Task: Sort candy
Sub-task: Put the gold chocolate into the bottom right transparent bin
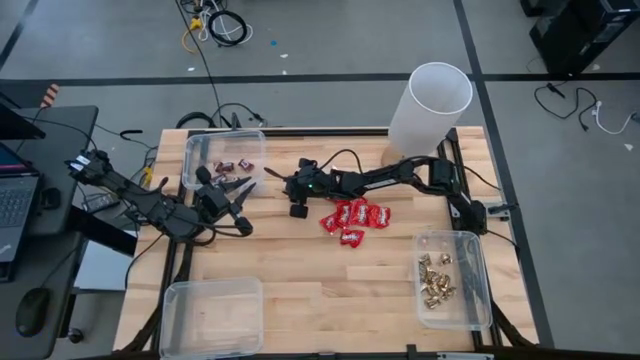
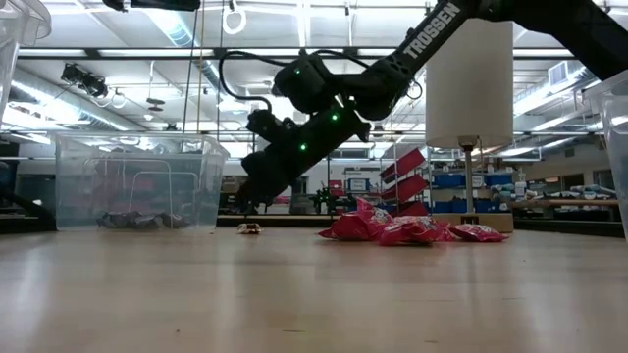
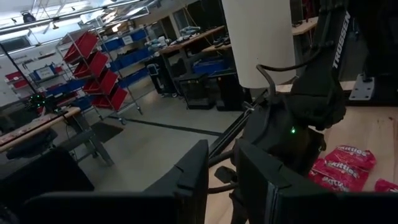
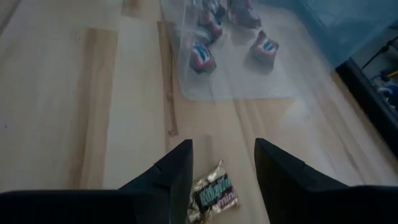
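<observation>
A dark mini bar (image 4: pixel 214 193) lies flat on the table just to the right of the clear bin (image 4: pixel 249 74), which holds several more mini bars (image 1: pixel 235 165). My right gripper (image 4: pixel 224 149) hangs open just above the loose bar, one finger on either side, and in the low view (image 2: pixel 245 204) it is clear of the bar (image 2: pixel 249 228). Red packets (image 1: pixel 355 218) lie heaped mid-table. Gold pieces (image 1: pixel 436 280) fill a bin at the right. My left gripper (image 1: pixel 243 208) waits raised at the left, its fingers (image 3: pixel 199 177) slightly apart with nothing between them.
A tall white cylinder (image 1: pixel 430 100) stands at the far right of the table. A clear bin (image 1: pixel 212 315) with nothing in it sits at the near left corner. Bare wood lies between the red heap and the near edge. A laptop (image 1: pixel 15 200) is off the table's left side.
</observation>
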Motion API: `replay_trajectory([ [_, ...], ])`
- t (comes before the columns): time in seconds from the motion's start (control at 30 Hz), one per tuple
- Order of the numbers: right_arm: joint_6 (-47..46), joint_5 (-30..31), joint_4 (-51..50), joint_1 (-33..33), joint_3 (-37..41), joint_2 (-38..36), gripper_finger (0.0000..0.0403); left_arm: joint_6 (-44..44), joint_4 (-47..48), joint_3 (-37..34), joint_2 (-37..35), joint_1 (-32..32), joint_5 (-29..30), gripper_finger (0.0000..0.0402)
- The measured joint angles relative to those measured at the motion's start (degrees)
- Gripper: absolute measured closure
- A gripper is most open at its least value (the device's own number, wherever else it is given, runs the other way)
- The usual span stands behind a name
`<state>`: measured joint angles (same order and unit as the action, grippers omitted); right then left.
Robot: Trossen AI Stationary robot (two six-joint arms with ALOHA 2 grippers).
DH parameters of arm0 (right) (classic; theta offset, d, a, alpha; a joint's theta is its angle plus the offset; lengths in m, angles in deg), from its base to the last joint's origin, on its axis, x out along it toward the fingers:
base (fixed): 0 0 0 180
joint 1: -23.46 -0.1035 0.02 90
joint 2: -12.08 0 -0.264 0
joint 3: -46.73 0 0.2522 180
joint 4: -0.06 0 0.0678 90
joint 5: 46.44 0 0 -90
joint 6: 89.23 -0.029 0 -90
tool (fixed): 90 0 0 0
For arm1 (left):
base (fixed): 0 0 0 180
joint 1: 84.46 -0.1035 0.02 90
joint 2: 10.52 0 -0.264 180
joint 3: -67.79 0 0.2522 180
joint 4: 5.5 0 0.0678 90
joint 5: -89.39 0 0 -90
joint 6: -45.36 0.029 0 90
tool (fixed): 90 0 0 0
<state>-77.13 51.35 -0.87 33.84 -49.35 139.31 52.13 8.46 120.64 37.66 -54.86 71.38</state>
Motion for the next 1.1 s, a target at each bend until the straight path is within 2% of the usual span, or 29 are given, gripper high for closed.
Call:
replay_trajectory([
  [0.67,-1.9,-0.5,-1.1,0.7,0.0,1.2,0.0158,-2.5,2.4,0.0,0.0,0.0,0.0,0.0319],
  [1.1,-4.3,-0.5,-1.1,0.8,0.0,1.2,0.0151,-3.0,2.8,0.0,0.2,0.0,0.0,0.0319],
])
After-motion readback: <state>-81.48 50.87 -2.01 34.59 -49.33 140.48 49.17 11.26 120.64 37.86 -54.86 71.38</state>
